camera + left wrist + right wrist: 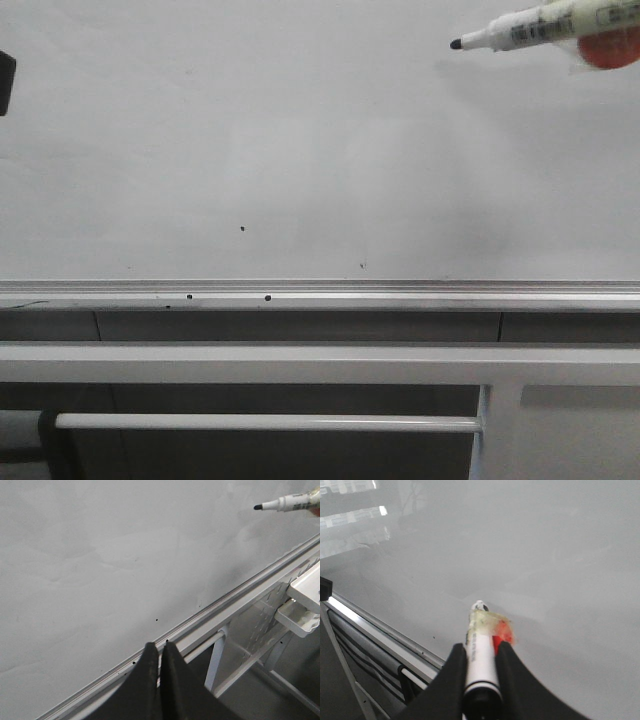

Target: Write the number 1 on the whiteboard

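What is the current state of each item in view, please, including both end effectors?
Whiteboard: no stroke on it, only a few small black specks.
Marker: uncapped, tip exposed, pointing left in the front view; whether it touches the board cannot be told.
Right end effector: shut on the marker.
Left end effector: shut, holding nothing, near the silver rail.

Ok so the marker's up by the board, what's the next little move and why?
Probably ease the right gripper forward until the marker tip meets the whiteboard. The board shows only specks and no stroke, the cap is off, and the tip seems to sit just off the surface.
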